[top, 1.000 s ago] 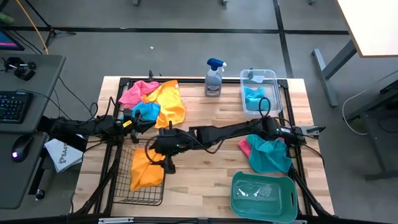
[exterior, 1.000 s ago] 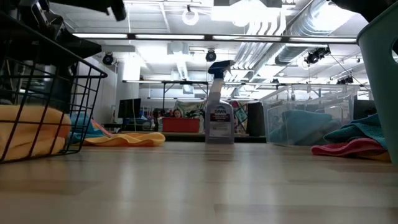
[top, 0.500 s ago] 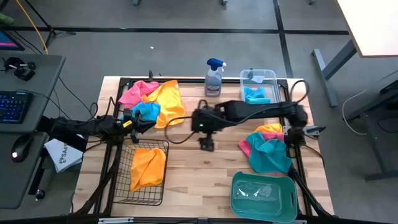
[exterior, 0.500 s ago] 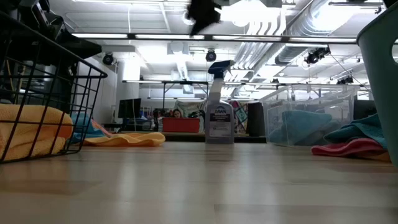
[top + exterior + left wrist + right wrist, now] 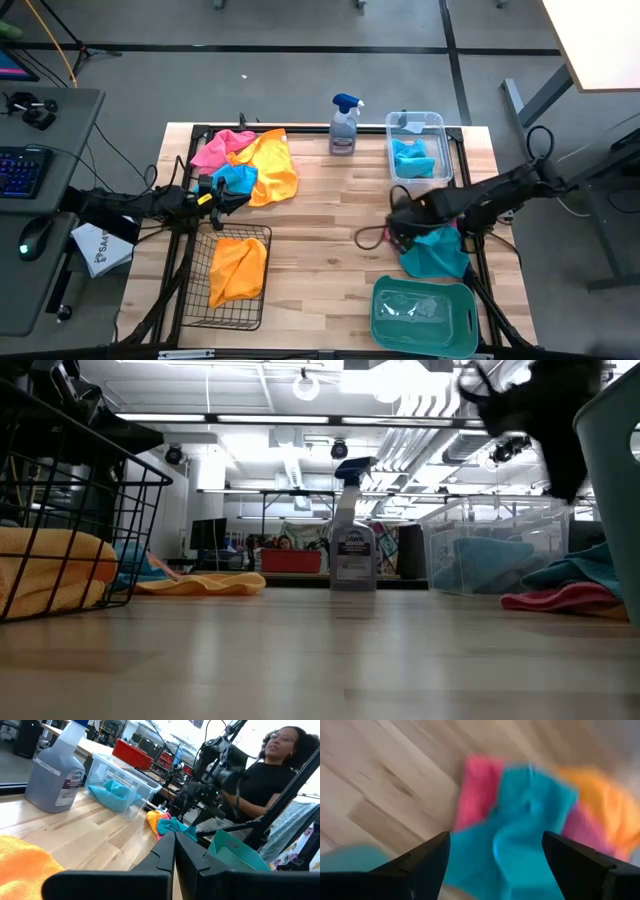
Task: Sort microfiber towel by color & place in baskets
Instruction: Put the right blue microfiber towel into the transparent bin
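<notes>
Now the right gripper (image 5: 396, 228), fingers spread wide, is held over the turquoise towel (image 5: 434, 250) heaped at four o'clock on the table (image 5: 320, 260). An orange towel (image 5: 238, 268) is seen inside the wire basket (image 5: 225, 315); the left gripper (image 5: 238, 198), fingers pressed together, is parked at nine o'clock.

In the high view the right gripper (image 5: 398, 225) was smeared by motion, and the pink towel (image 5: 393, 238) beneath it was largely hidden.
</notes>
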Action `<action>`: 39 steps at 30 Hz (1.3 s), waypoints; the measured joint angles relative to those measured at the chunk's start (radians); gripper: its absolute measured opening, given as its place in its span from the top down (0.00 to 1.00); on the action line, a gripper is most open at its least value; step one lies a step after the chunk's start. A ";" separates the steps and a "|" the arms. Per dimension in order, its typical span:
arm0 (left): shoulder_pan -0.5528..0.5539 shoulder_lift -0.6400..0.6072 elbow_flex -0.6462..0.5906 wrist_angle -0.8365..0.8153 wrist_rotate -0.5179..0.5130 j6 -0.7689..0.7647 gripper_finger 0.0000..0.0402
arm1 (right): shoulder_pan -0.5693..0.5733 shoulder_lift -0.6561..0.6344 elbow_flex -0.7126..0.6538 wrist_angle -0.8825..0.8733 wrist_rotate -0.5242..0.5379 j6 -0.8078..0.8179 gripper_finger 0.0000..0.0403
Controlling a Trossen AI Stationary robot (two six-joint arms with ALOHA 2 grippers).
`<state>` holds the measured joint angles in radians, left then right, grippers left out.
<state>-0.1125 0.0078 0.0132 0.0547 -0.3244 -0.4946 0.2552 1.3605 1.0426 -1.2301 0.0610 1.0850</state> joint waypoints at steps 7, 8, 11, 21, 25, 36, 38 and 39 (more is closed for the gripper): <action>0.000 0.000 0.000 0.000 0.000 0.000 1.00 | 0.063 -0.015 -0.148 0.004 -0.081 0.157 0.23; 0.000 0.000 0.000 0.000 0.000 0.000 1.00 | 0.063 -0.009 -0.163 0.004 -0.084 0.169 0.23; 0.000 0.000 0.000 0.000 0.000 0.000 1.00 | 0.062 0.012 -0.197 0.006 -0.088 0.174 0.23; 0.000 0.000 0.000 0.000 0.000 0.000 1.00 | 0.066 0.070 -0.188 0.031 -0.092 0.097 0.79; 0.000 0.000 0.000 0.000 0.000 0.000 1.00 | 0.072 0.052 -0.033 -0.040 -0.066 0.030 0.94; 0.000 0.000 0.000 0.000 0.000 0.000 1.00 | 0.071 0.012 0.660 0.128 0.175 -0.362 0.99; 0.000 0.000 0.000 0.000 0.000 0.000 1.00 | 0.080 0.011 0.724 0.226 0.162 -0.417 0.99; 0.000 0.000 0.000 0.000 0.000 0.000 1.00 | 0.090 0.011 0.746 0.256 0.146 -0.434 0.99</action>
<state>-0.1126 0.0078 0.0132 0.0547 -0.3244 -0.4950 0.3455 1.3720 1.7884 -0.9742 0.2072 0.6514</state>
